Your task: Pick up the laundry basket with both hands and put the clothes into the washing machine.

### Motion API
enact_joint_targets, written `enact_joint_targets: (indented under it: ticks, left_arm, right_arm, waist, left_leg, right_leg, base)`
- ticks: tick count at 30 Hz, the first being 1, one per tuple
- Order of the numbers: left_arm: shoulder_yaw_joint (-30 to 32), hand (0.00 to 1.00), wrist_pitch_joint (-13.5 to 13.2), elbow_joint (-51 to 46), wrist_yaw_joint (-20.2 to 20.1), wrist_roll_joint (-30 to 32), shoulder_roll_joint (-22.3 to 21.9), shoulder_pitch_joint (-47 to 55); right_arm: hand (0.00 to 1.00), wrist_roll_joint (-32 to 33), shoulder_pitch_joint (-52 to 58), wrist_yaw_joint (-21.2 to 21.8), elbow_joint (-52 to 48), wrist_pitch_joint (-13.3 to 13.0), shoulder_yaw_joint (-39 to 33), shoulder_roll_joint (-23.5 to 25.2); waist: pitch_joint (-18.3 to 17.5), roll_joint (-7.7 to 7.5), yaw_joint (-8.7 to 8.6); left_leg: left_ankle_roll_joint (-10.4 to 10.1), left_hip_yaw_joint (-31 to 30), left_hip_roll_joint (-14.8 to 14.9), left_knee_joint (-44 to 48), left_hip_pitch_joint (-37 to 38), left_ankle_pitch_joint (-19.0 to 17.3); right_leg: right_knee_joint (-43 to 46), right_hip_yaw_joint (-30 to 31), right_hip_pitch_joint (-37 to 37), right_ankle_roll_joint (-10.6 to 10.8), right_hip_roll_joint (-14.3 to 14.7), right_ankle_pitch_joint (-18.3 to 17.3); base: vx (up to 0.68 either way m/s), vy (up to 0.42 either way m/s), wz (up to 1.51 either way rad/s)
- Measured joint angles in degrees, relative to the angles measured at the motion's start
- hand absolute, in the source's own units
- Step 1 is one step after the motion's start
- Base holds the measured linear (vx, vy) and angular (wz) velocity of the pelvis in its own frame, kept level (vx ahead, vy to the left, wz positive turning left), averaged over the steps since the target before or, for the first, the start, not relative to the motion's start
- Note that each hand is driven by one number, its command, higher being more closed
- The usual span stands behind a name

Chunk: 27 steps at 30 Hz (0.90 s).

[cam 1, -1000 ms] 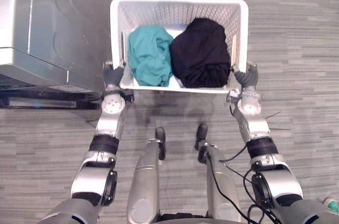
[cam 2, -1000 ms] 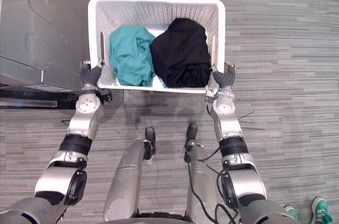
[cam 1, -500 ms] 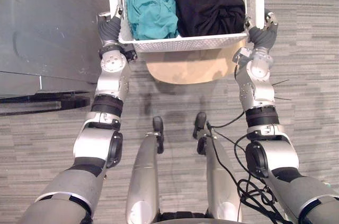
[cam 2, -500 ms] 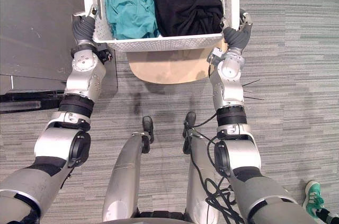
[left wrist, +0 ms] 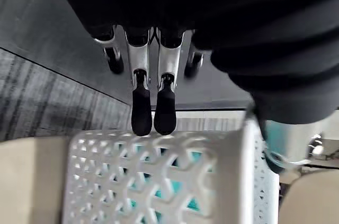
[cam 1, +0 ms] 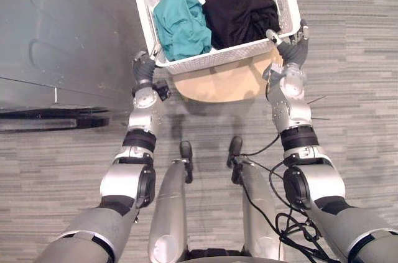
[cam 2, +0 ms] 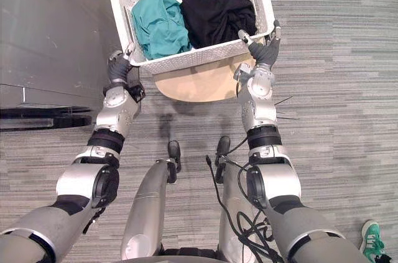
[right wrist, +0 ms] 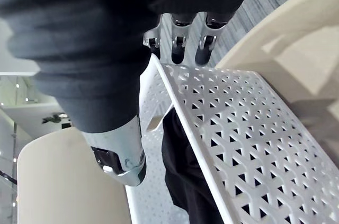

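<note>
Looking down from the head camera, I see the white perforated plastic laundry basket (cam 1: 219,58) set down in front of me. It is on the pale wooden chair (cam 1: 221,84), whose seat shows just beneath the basket's near wall.

A second ago the basket sat square to me, with only the chair's legs showing beyond it. Half a second ago it was raised but still square. Now it has turned, its far end slanting to my left, so its left wall runs close along the edge of the grey metal washing machine (cam 1: 62,33). I judge that the basket has been set on the chair and the release has begun (no tipping yet, as far as I can tell). I cannot see the machine's opening.

My left hand (cam 1: 144,70) is open at the near left corner. In its wrist view the fingers (left wrist: 142,110) lie together down the outside wall, and the thumb hooks over the rim. My right hand (cam 1: 292,50) is open at the near right corner the same way, with fingers (right wrist: 180,44) outside and thumb inside.

A crumpled teal cloth garment (cam 1: 181,25) lies in the basket on the left. A bundled black cloth garment (cam 1: 241,8) lies on the right, touching it. Both are heaped to about rim height. Grey striped carpet (cam 1: 354,89) lies below.
</note>
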Motion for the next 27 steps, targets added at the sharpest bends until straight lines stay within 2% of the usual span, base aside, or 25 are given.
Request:
enact_joint_targets:
  ticks: [3, 6, 8, 11, 15, 17, 18, 19, 23, 27]
  left_arm:
    - [-0.23, 0.0, -0.11, -5.32, -0.12, 0.12, -0.65, 5.34]
    - [-0.45, 0.0, -0.93, -11.98, -0.02, 0.1, -0.86, 11.87]
    - [-0.79, 0.0, -3.09, -19.13, -0.15, -0.68, -1.39, 19.56]
    - [-2.4, 0.0, -5.6, -25.25, -1.53, -4.05, -3.82, 31.41]
    - [-6.06, 0.0, -6.46, -27.92, -5.69, -4.75, -5.24, 44.21]
    - [-7.19, 0.0, -6.57, -27.18, -7.52, -5.16, -5.32, 48.61]
    - [-7.48, 0.0, -6.57, -24.23, -9.25, -5.1, -5.78, 52.12]
    - [-7.49, 0.0, -6.54, -22.7, -9.94, -5.03, -6.02, 53.05]
    - [-6.99, 0.0, -5.54, -9.44, -12.28, -1.24, -6.21, 57.0]
    - [-5.43, 0.0, -5.06, -1.19, -12.95, 2.42, -5.03, 58.48]
  right_arm:
    - [0.0, -0.61, 7.65, 0.04, -8.82, -0.26, 0.03, 0.15]
    - [0.0, -3.11, 16.81, 0.03, -19.68, -2.06, -2.43, 0.13]
    - [0.0, -3.59, 25.5, 0.02, -25.83, -4.06, -4.92, 0.35]
    - [0.0, -4.18, 37.84, 0.73, -29.07, -5.79, -6.91, 1.9]
    - [0.0, -5.9, 52.51, 4.38, -28.83, -5.68, -6.72, 3.48]
    - [0.0, -7.1, 56.98, 6.25, -28.18, -5.59, -6.09, 3.76]
    - [0.0, -8.59, 60.43, 8.18, -25.14, -5.64, -5.9, 3.81]
    - [0.0, -9.26, 61.44, 8.91, -23.24, -5.62, -5.91, 3.79]
    - [0.0, -13.74, 63.45, 12.96, -5.05, -4.46, -4.7, 3.65]
    - [0.0, -15.15, 62.4, 15.34, 6.78, -3.44, -4.25, 3.82]
  waist:
    - [0.0, 0.01, 0.47]
    - [-0.18, 0.32, 1.01]
    - [-0.4, 0.64, 1.3]
    - [-2.07, 1.97, 1.73]
    - [-3.93, 3.0, 2.82]
    - [-5.37, 2.89, 2.84]
    - [-8.22, 2.86, 2.66]
    - [-9.12, 2.86, 2.65]
    - [-14.77, 2.15, 2.6]
    - [-17.1, 0.94, 2.68]
  left_leg:
    - [0.0, -0.17, -0.04, -0.11, 1.42, -0.01]
    - [-0.05, -0.66, -0.03, -0.24, 3.38, -0.04]
    - [-0.39, -1.46, -0.29, -1.11, 6.19, -0.32]
    - [-0.92, -1.88, -0.92, -3.12, 10.23, -0.79]
    - [-1.4, -1.13, -1.52, -7.58, 16.81, -1.44]
    - [-1.57, -1.2, -1.63, -9.09, 19.37, -0.97]
    - [-1.58, -1.41, -1.73, -10.89, 21.33, -0.84]
    - [-1.64, -1.51, -1.77, -11.6, 22.34, -0.78]
    - [-1.68, -2.39, -2.35, -17.5, 29.29, 0.98]
    - [-2.0, -3.8, -2.75, -22.97, 35.05, 3.03]
  right_leg:
    - [1.04, -0.15, 1.2, -0.1, -0.12, -1.15]
    - [1.51, -1.13, 3.51, -0.39, -0.19, -2.3]
    - [1.59, -2.35, 6.61, -0.5, -0.73, -3.54]
    - [1.28, -3.25, 10.53, -0.31, -1.5, -4.82]
    - [-0.13, -3.56, 16.19, 0.21, -2.22, -6.17]
    - [-0.85, -3.83, 18.44, 0.46, -2.18, -6.6]
    - [-2.14, -4.47, 20.31, 0.85, -2.17, -6.94]
    - [-2.7, -4.7, 21.35, 0.99, -2.13, -7.04]
    - [-6.74, -6.28, 27.81, 1.38, -2.0, -7.26]
    - [-10.7, -8.1, 33.2, 1.7, -1.71, -7.05]
  base:
    - [0.04, -0.057, 0.09]
    - [0.04, -0.056, 0.18]
    - [0.06, -0.058, 0.28]
    - [0.06, -0.029, 0.24]
    - [0.07, -0.039, 0.09]
    - [0.12, -0.042, 0.07]
    - [0.16, -0.031, 0.1]
    - [0.22, -0.032, 0.12]
    - [0.17, -0.013, 0.13]
    - [0.14, -0.025, 0.23]
